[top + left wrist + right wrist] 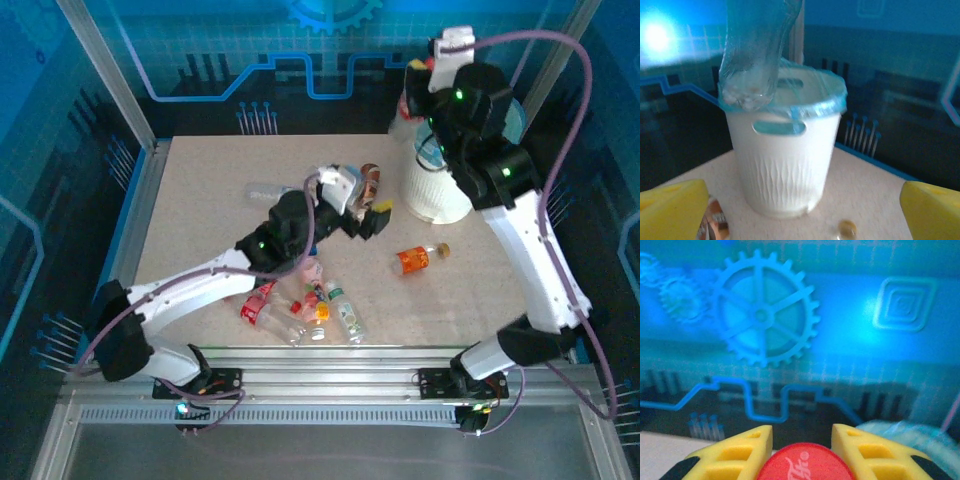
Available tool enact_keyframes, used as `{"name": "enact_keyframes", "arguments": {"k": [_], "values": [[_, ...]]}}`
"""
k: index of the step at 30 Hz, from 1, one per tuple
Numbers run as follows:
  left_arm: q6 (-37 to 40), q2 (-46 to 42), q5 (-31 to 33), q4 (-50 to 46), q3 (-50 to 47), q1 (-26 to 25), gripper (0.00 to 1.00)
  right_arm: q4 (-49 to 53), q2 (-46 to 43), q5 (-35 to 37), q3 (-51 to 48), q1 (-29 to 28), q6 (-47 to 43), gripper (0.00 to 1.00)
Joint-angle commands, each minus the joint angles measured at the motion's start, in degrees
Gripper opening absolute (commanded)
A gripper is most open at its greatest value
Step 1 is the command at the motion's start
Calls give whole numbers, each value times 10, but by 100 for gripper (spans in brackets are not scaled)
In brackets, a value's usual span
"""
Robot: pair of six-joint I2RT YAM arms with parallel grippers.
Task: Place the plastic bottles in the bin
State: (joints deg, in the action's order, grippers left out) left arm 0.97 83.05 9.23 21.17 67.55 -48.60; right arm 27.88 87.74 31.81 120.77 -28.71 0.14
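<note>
The bin (438,190), a white bucket with a blue liner, stands at the back right and rises in the middle of the left wrist view (790,165). My right gripper (424,76) is high over its far rim, shut on a clear bottle (410,102) by its red cap (812,463). The bottle's body (755,55) hangs at the bin's rim. My left gripper (368,218) hovers open at mid-table facing the bin, yellow fingers (671,207) wide apart with nothing between them. An orange-labelled bottle (413,260) lies in front of the bin. Several bottles (300,300) lie clustered near the front.
A brown-labelled bottle (372,180) lies beside my left gripper, and a clear one (266,192) lies to its left. The bin's liner (910,432) shows at the right of the right wrist view. Blue enclosure walls and metal posts ring the table (200,230).
</note>
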Motion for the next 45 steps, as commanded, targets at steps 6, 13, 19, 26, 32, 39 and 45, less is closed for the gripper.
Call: {"name": "enact_keyframes", "arguments": {"k": [6,13,19,26,32,39,45], "values": [[-89,140,-73,-125,217,50,99,2,184,155,255,27,-142,0],[-138,191,-105,-162,265,71,99,93,282,187,394,47,-152,0],[-183,218,-123,-161,282,80,99,115,289,186,337,62,-113,0],[-208,245,-138,-201,321,80,98,164,325,158,320,77,-58,0],[-220,248,-143,-201,322,80,98,176,341,143,284,89,-21,0],[-238,255,-145,-193,311,81,97,202,360,119,269,112,18,22],[-235,259,-139,-201,312,80,97,197,352,107,244,121,29,41]]}}
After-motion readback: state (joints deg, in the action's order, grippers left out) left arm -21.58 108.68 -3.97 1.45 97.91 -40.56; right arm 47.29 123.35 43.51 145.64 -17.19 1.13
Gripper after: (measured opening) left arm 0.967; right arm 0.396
